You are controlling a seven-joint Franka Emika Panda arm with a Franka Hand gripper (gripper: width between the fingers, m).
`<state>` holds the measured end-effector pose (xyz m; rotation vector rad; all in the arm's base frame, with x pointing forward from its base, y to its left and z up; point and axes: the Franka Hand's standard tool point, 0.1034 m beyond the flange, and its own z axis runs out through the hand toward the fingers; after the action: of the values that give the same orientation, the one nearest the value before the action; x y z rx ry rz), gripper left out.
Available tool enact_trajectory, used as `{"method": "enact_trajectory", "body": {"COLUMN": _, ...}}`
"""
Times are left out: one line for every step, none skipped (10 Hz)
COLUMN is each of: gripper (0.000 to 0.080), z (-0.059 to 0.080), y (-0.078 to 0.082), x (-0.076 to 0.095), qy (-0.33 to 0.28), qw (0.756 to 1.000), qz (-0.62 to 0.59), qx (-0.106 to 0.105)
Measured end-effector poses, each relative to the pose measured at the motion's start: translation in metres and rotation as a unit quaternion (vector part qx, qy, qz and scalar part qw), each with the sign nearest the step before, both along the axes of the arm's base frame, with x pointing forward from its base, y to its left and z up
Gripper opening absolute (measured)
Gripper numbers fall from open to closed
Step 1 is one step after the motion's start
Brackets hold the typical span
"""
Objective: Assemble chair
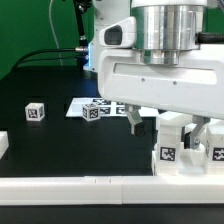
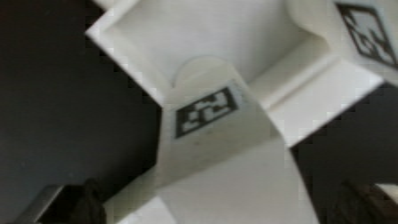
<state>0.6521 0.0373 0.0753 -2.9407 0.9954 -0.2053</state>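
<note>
The chair shows as glossy white tagged parts. A partly joined white structure (image 1: 190, 152) stands at the exterior view's right, near the front rail. My gripper (image 1: 186, 128) hangs right over it. In the wrist view a white bar with a tag (image 2: 208, 110) runs between my dark fingers (image 2: 68, 203), and my gripper (image 2: 217, 208) stands open around it, with dark gaps on both sides. A small tagged cube (image 1: 36, 111) lies alone at the left. One more tagged cube sits about level with it near the middle.
The marker board (image 1: 75, 104) lies flat at the back, under the middle cube. A long white rail (image 1: 90, 186) borders the front of the black table. A white block (image 1: 3, 146) juts in at the left edge. My arm's body fills the upper right.
</note>
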Motion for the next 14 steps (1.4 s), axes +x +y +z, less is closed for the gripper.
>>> {"method": "enact_trajectory", "body": {"gripper": 0.0611, "z": -0.0001, "y": -0.0002, "x": 0.0000, "qy": -0.001, "qw": 1.000, "qz": -0.009, "qx": 0.001}}
{"method": "enact_trajectory", "body": {"gripper": 0.0611, "z": -0.0001, "y": -0.0003, "x": 0.0000, "qy": -0.001, "qw": 1.000, "qz": -0.016, "qx": 0.002}}
{"method": "enact_trajectory", "body": {"gripper": 0.0474, "z": -0.0002, "y": -0.0003, "x": 0.0000, "qy": -0.001, "qw": 1.000, "qz": -0.024, "qx": 0.003}}
{"method": "enact_trajectory", "body": {"gripper": 0.0308, "z": -0.0002, "y": -0.0002, "x": -0.0001, "qy": -0.001, "qw": 0.999, "qz": -0.049, "qx": 0.007}}
{"method": "enact_trajectory", "body": {"gripper": 0.0308, "z": -0.0002, "y": -0.0001, "x": -0.0001, "qy": -0.002, "qw": 0.995, "qz": -0.096, "qx": 0.014}}
{"method": "enact_trajectory", "body": {"gripper": 0.0284, "z": -0.0001, "y": -0.0001, "x": -0.0006, "qy": -0.002, "qw": 0.987, "qz": -0.156, "qx": 0.021}}
{"method": "enact_trajectory", "body": {"gripper": 0.0284, "z": 0.0007, "y": -0.0010, "x": -0.0011, "qy": -0.002, "qw": 0.972, "qz": -0.235, "qx": 0.028}}
{"method": "enact_trajectory", "body": {"gripper": 0.0284, "z": 0.0003, "y": -0.0018, "x": -0.0012, "qy": -0.002, "qw": 0.957, "qz": -0.286, "qx": 0.037}}
{"method": "enact_trajectory", "body": {"gripper": 0.0284, "z": -0.0006, "y": -0.0040, "x": -0.0026, "qy": -0.001, "qw": 0.923, "qz": -0.380, "qx": 0.054}}
{"method": "enact_trajectory", "body": {"gripper": 0.0284, "z": -0.0010, "y": -0.0037, "x": -0.0037, "qy": 0.002, "qw": 0.889, "qz": -0.453, "qx": 0.073}}
{"method": "enact_trajectory", "body": {"gripper": 0.0284, "z": -0.0014, "y": -0.0036, "x": -0.0045, "qy": 0.005, "qw": 0.855, "qz": -0.511, "qx": 0.088}}
{"method": "enact_trajectory", "body": {"gripper": 0.0284, "z": -0.0024, "y": -0.0043, "x": -0.0063, "qy": 0.007, "qw": 0.834, "qz": -0.543, "qx": 0.093}}
{"method": "enact_trajectory", "body": {"gripper": 0.0288, "z": -0.0027, "y": -0.0047, "x": -0.0074, "qy": 0.009, "qw": 0.822, "qz": -0.562, "qx": 0.093}}
{"method": "enact_trajectory", "body": {"gripper": 0.0291, "z": -0.0028, "y": -0.0056, "x": -0.0092, "qy": 0.013, "qw": 0.805, "qz": -0.586, "qx": 0.092}}
